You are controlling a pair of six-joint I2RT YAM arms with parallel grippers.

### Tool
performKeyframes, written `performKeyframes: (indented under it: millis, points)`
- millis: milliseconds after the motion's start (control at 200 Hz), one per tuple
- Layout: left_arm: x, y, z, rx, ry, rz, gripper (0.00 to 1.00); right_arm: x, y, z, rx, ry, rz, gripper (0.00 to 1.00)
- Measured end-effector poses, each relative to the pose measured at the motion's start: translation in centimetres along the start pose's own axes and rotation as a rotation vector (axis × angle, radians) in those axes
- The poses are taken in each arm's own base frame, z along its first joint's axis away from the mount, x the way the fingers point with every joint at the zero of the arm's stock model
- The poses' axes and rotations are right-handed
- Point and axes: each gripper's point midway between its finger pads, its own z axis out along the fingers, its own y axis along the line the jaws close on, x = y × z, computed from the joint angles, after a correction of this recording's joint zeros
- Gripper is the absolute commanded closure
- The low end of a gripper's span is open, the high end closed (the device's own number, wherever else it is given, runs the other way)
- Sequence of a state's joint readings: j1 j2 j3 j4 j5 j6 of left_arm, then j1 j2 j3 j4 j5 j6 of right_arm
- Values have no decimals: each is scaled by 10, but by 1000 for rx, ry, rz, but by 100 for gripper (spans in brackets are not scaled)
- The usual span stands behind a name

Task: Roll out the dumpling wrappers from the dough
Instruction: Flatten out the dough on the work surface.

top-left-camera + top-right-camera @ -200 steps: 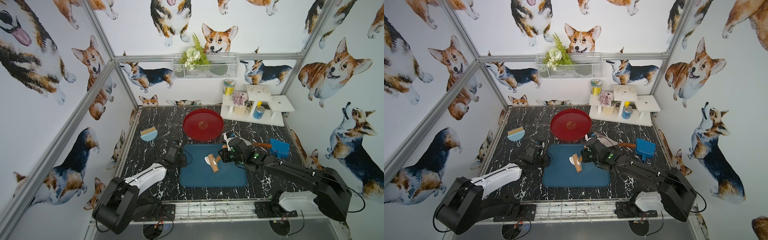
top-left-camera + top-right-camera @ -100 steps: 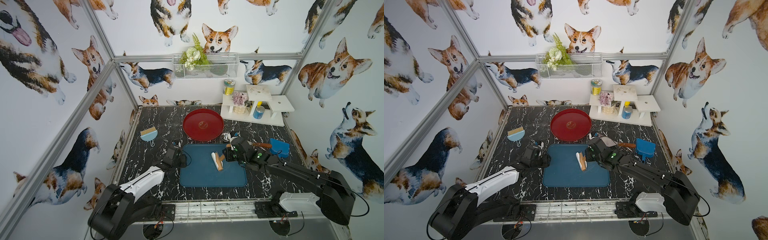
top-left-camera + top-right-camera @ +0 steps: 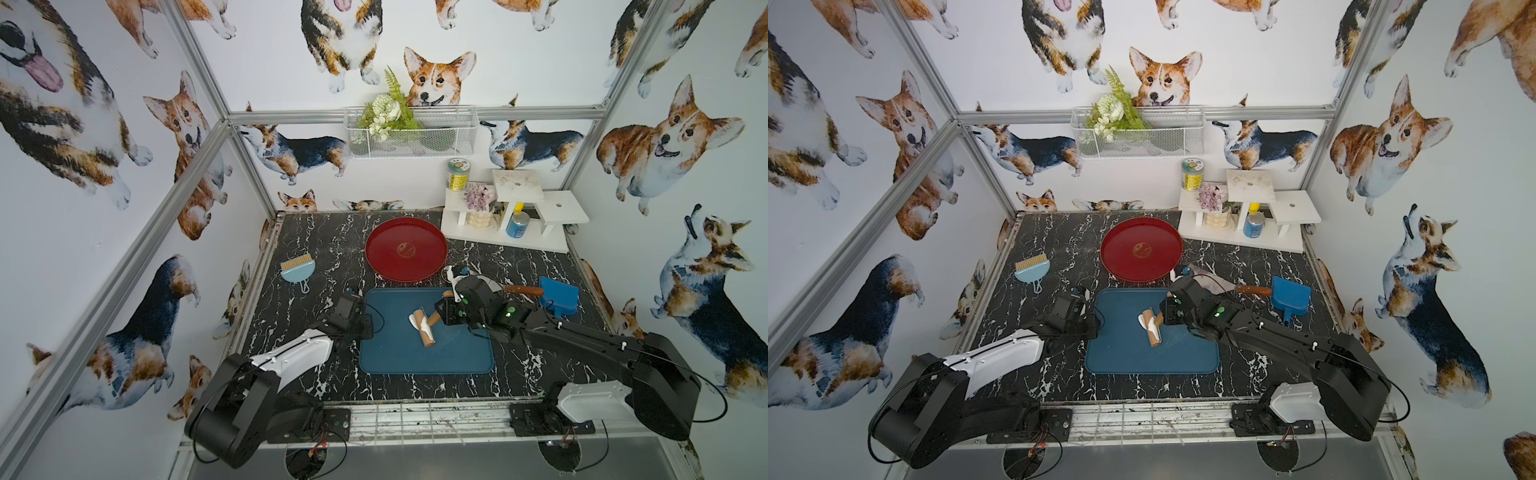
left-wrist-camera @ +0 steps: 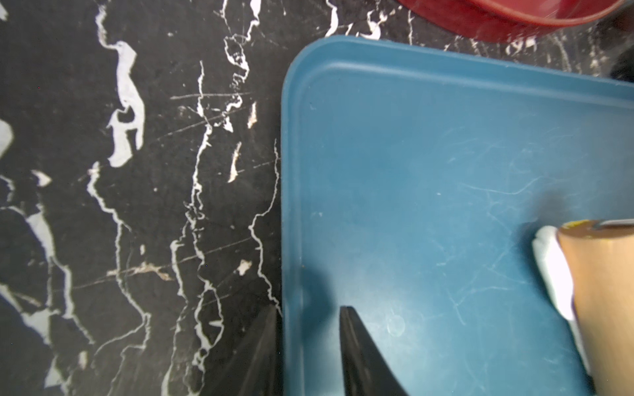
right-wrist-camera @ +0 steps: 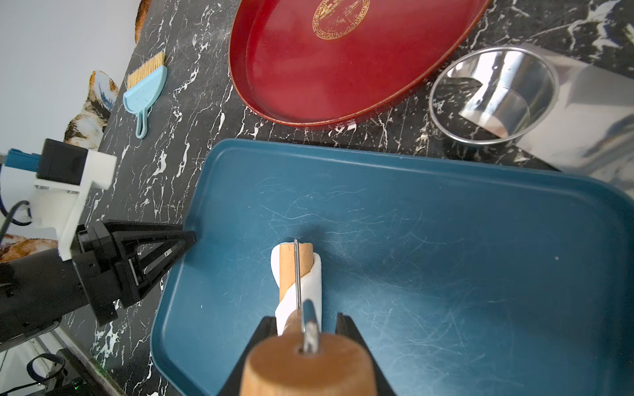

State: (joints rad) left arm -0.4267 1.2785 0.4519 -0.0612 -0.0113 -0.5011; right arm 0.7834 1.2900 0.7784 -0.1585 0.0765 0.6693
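Observation:
The dough [image 5: 314,274] is a white strip wrapped round the roller of a wooden rolling pin [image 5: 288,271], which lies on the blue tray [image 5: 446,240]. My right gripper [image 5: 305,319] is shut on the pin's handle. Both top views show the pin [image 3: 426,332] [image 3: 1152,332] mid-tray with dough [image 3: 414,319] [image 3: 1143,320] clinging to it, and the right gripper [image 3: 442,313] beside it. My left gripper [image 4: 308,308] [image 3: 366,326] stands open astride the tray's left rim [image 4: 291,205], one finger outside and one inside. No dumpling wrappers are in view.
The empty red plate [image 3: 406,249] lies behind the tray. A metal ring cutter [image 5: 494,96] and a brown-handled scraper [image 3: 523,289] lie at the tray's far right corner, with a blue dustpan [image 3: 559,295] beyond them. A light blue brush [image 3: 298,270] is at the left and a white shelf [image 3: 511,216] at the back.
The right gripper pushed the rolling pin a little right, then back left; the dough, earlier partly flat beside the roller, now clings round it. The left gripper's jaws have narrowed at the tray rim.

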Motion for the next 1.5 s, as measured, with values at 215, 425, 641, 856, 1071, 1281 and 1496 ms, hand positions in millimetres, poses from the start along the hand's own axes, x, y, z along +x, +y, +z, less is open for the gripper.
performKeyframes:
  millis: [215,425,641,856,1071,1281,1496]
  points:
    - [-2,2,6,-23,19,-4,100,1,-5,-4,11,-15,29,100]
    - [-6,0,7,-38,49,14,100,5,3,0,3,-24,68,100]
    - [-6,2,8,-29,70,16,100,7,14,6,-19,-31,118,100]
    - [-7,1,8,-18,77,20,100,0,-10,-9,70,-65,96,100]
    - [-6,1,6,-20,81,20,100,-4,-38,-23,117,-92,110,100]
    - [-5,2,6,-22,84,19,100,-4,-41,-26,124,-93,100,100]
    - [-7,2,2,-18,78,17,100,-5,-43,-31,131,-94,93,100]
